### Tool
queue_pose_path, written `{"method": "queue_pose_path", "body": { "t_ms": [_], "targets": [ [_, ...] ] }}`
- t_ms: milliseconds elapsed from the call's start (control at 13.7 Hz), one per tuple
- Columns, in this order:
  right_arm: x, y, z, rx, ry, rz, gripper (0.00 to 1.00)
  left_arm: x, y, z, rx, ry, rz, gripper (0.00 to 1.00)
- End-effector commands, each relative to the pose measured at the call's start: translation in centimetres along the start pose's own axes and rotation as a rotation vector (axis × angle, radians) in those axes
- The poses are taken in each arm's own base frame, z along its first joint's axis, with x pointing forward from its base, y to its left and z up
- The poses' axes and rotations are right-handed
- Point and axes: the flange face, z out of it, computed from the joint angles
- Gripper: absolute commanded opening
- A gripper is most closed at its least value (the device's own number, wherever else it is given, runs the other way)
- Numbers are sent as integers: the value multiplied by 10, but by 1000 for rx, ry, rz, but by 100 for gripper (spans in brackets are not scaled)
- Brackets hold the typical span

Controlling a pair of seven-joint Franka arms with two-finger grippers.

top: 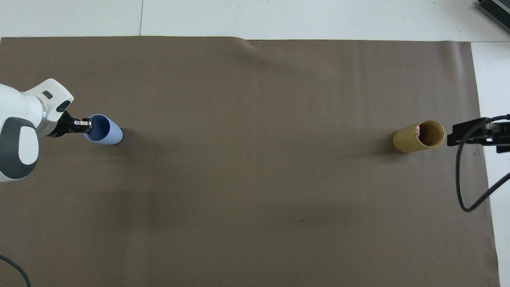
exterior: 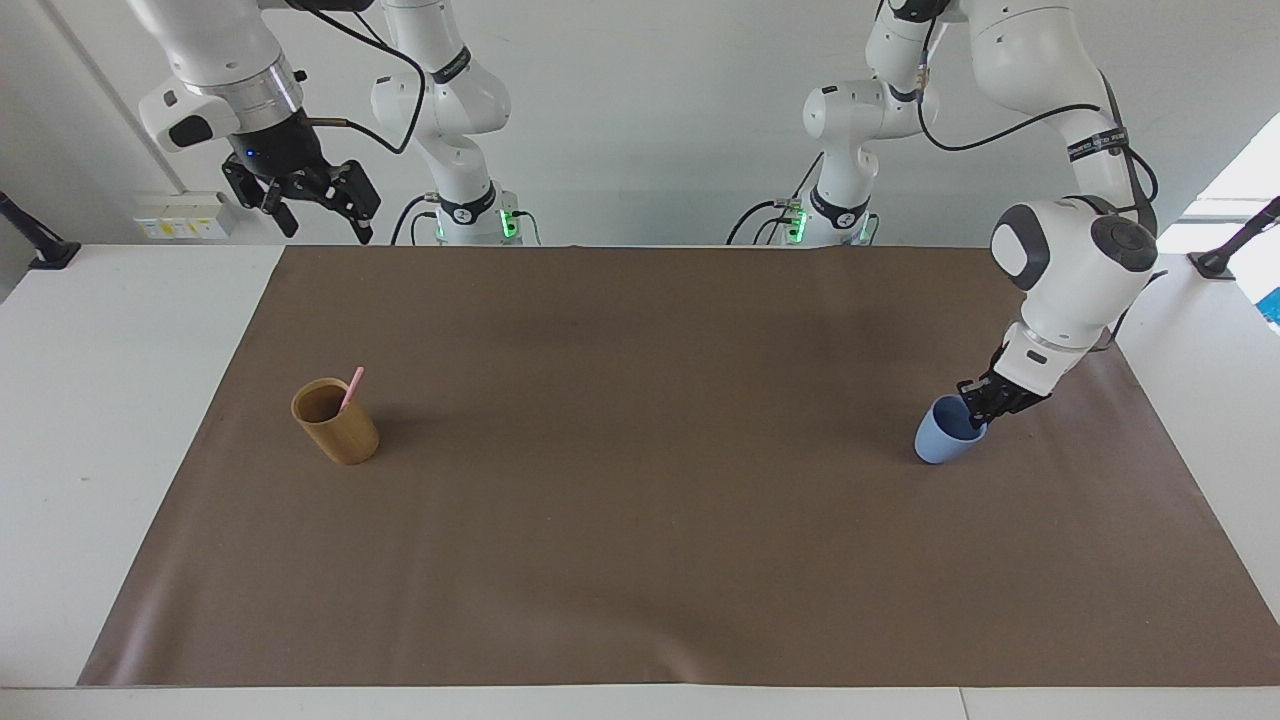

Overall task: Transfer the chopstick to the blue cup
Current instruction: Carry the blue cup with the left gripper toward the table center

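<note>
The left tool [exterior: 975, 410] pinches the blue cup's [exterior: 943, 437] rim at the left arm's end, while the right tool [exterior: 315, 200] waits spread above the tabletop's edge, and the chopstick [exterior: 351, 389] stands in the brown cup [exterior: 336, 420].

A high facing camera looks across the table at both robots, an overhead camera looks steeply down; both share the brown mat [exterior: 640, 520].

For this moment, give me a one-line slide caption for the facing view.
Left gripper shut on the blue cup rim; chopstick in the bamboo cup; right gripper waits open.
</note>
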Motion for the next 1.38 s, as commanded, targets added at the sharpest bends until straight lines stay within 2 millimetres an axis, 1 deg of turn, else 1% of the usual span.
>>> {"method": "queue_pose_path", "body": {
  "t_ms": [0, 73, 146, 437, 510, 655, 728, 801, 874, 946, 1092, 1238, 1310],
  "targets": [
    [-6, 3, -1, 3, 1, -18, 100, -9, 25, -43, 5, -8, 39, 1],
    [-6, 3, -1, 3, 1, -18, 100, -11, 51, -48, 3, -19, 79, 1],
    [-6, 3, 0, 3, 0, -20, 100, -15, 80, -47, -1, -25, 107, 1],
    [-6, 3, 0, 3, 0, -18, 100, -31, 175, -44, -8, -17, 126, 2],
    [-6, 3, 0, 3, 0, -18, 100, -38, 209, -41, -15, -4, 126, 2],
    [-6, 3, 0, 3, 0, -18, 100, -53, 262, -40, -29, 14, 107, 2],
    [-6, 3, -1, 3, 1, -18, 100, -64, 291, -40, -37, 20, 99, 2],
    [-6, 3, 0, 3, 0, -18, 100, -73, 314, -37, -42, 30, 76, 2],
    [-6, 3, -1, 3, 1, -18, 100, -84, 342, -28, -48, 36, 64, 2],
    [-6, 3, 0, 3, 0, -18, 100, -92, 359, -27, -56, 42, 49, 2],
    [-6, 4, -2, 4, 3, -18, 100, -111, 389, -15, -53, 23, 56, 2],
    [-6, 3, -1, 3, 1, -18, 100, -116, 402, -12, -65, 33, 48, 2],
    [-6, 3, -1, 3, 1, -20, 100, -122, 412, -12, -67, 33, 65, 2]
  ]
}}
